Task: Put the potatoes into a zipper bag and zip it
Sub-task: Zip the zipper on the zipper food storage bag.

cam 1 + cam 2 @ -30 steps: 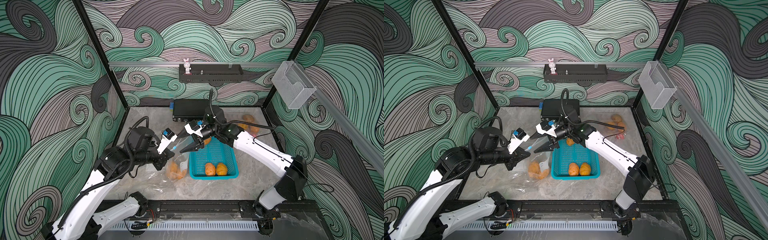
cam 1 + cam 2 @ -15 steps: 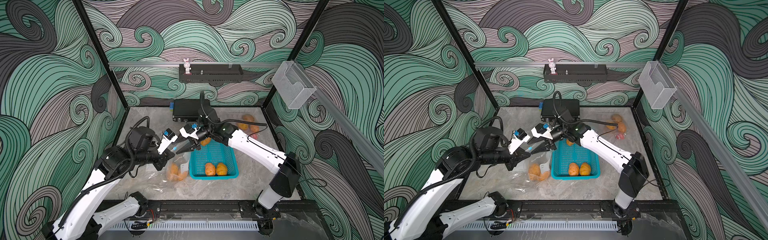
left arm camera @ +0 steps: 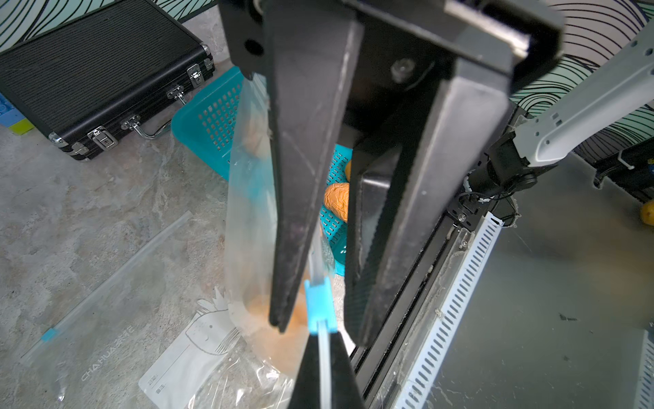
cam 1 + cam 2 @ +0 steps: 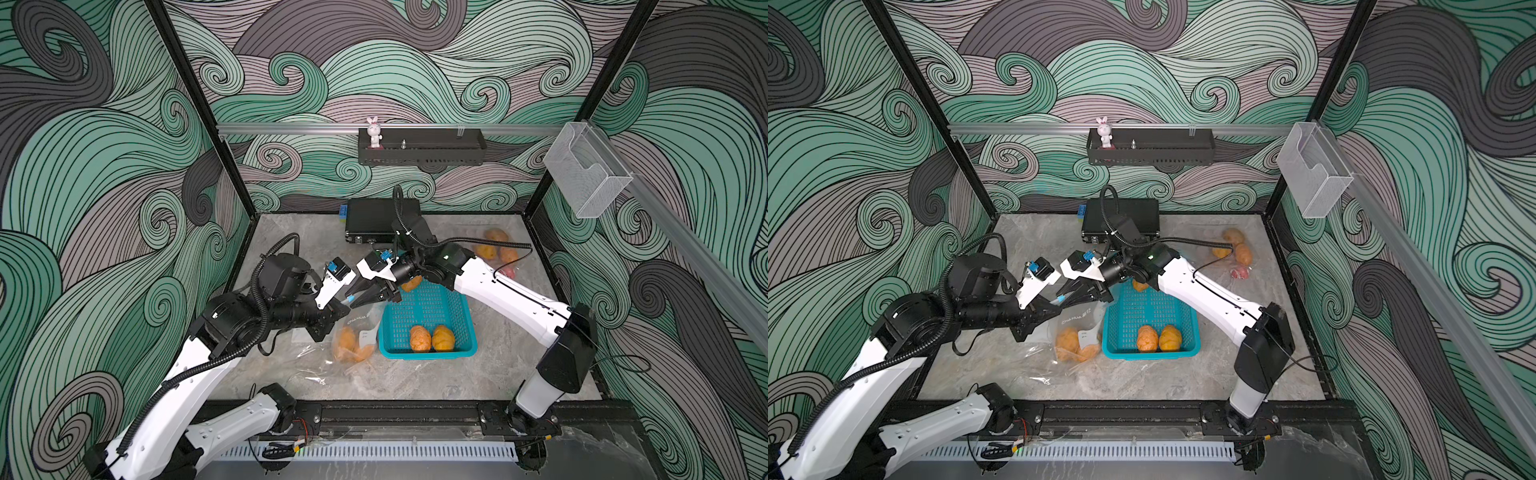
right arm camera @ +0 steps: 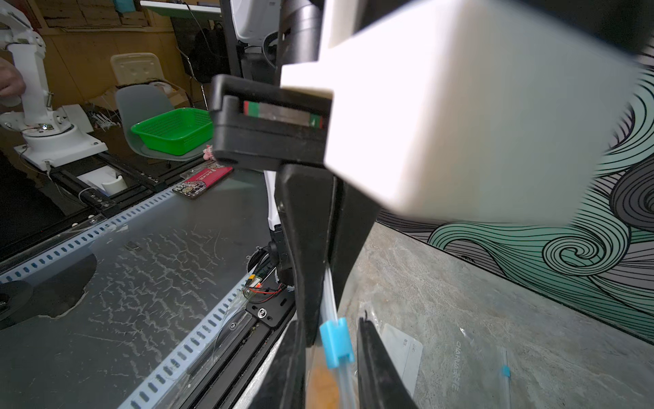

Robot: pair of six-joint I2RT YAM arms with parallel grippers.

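Nearest, the bag sags onto the bench with potatoes inside, touching the basket. Above it the zip strip runs from the left pincer, clenched on one end, toward the right arm. The right pincer stands slightly parted astride the slider, just off the left's tips, not yet pinching.

Black fingers of the right gripper flank a light-blue slider on the clear zipper bag. Beside that gripper, orange-tan wrinkled potatoes lie in a teal perforated basket. Green-grey swirls pattern the walls.
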